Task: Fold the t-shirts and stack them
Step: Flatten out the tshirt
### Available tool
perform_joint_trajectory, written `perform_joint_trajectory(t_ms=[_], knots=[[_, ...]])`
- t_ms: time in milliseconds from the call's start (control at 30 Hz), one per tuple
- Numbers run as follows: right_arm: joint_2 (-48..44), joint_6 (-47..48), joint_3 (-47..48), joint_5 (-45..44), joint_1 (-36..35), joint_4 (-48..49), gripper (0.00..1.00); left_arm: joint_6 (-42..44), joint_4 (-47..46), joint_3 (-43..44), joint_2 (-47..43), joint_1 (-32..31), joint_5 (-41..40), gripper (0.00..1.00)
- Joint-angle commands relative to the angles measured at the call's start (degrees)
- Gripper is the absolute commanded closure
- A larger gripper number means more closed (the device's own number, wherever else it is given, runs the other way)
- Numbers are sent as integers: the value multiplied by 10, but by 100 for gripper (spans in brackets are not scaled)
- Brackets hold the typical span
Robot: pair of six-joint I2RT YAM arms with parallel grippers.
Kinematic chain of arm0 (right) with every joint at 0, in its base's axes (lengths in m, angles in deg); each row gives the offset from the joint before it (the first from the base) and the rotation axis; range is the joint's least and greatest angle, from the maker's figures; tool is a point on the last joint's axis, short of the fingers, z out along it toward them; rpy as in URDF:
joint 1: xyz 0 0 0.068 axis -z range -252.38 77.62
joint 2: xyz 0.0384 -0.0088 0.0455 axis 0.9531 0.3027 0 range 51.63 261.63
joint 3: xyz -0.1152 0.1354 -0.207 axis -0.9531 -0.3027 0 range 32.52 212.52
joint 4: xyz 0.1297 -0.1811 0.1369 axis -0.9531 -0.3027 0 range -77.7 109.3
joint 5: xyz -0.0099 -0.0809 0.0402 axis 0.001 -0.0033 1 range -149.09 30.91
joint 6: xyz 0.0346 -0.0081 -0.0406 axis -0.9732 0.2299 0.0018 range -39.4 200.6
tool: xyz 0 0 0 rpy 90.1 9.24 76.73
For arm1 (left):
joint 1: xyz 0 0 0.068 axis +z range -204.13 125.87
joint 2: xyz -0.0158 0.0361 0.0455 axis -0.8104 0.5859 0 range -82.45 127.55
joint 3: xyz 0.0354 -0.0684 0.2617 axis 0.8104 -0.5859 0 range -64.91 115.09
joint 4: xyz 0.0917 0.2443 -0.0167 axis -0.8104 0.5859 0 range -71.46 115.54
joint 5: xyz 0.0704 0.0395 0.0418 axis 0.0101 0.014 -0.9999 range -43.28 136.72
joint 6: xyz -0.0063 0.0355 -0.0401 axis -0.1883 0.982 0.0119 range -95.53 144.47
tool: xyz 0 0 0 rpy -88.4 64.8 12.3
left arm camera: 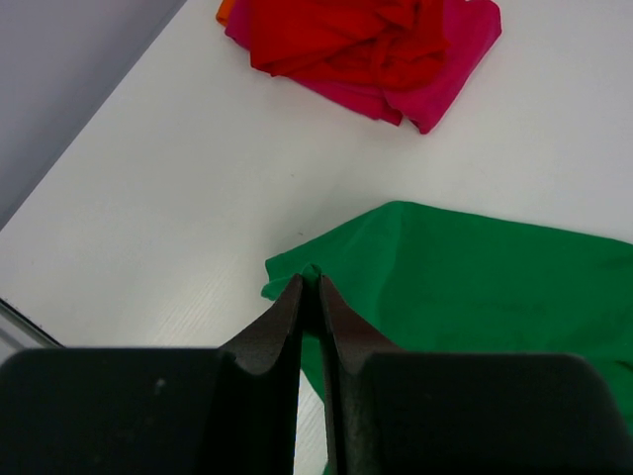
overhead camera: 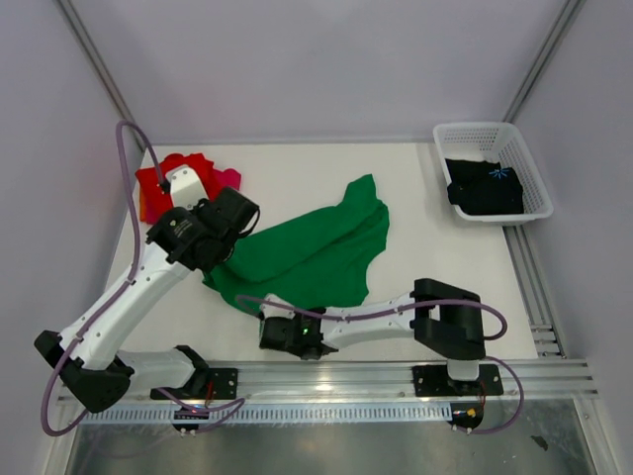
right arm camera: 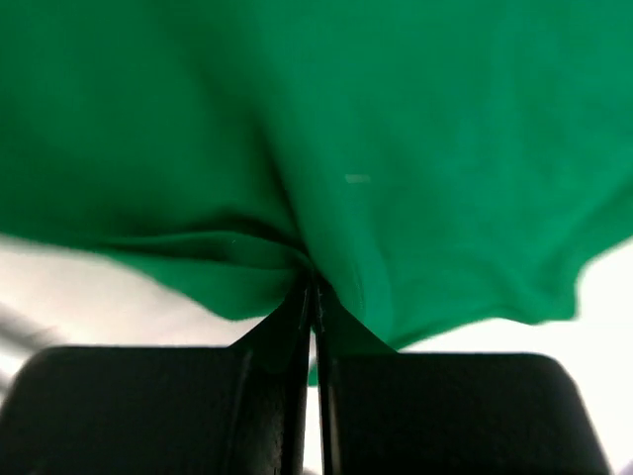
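Observation:
A bright green t-shirt [overhead camera: 312, 252] lies spread across the middle of the table. My left gripper [left arm camera: 310, 282] is shut on a corner of the green t-shirt [left arm camera: 475, 287] at its left edge. My right gripper [right arm camera: 313, 287] is shut on the green t-shirt [right arm camera: 396, 148] at its near edge, the cloth bunched at the fingertips. A red t-shirt [overhead camera: 163, 183] and a magenta-pink t-shirt [overhead camera: 227, 178] lie crumpled together at the far left; the left wrist view shows the red t-shirt [left arm camera: 336, 35] on top of the pink t-shirt [left arm camera: 455, 59]. A black t-shirt [overhead camera: 485, 188] with a blue print sits in the basket.
A white plastic lattice basket [overhead camera: 529, 163] stands at the far right of the table. Grey walls close in the table on the left, back and right. A metal rail [overhead camera: 396, 381] runs along the near edge by the arm bases.

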Motion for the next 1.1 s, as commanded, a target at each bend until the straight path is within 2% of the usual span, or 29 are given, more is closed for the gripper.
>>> perform_joint_trajectory(t_ms=[0,367,500,833,1067], knots=[[-7,-5,-12,-111,25,-44,97,-2,-11,-6,3,3,5,89],[-23,6,-7,-127,36,-49,97,-2,-23,-7,13,3,7,89],[-54,23,12,-140,62,-57,97,3,-27,-4,19,3,3,89],[-178,144,179,-211,194,-75,97,12,-43,0,37,3,2,89],[-183,274,293,-235,286,-45,97,31,-55,23,55,3,-12,88]])
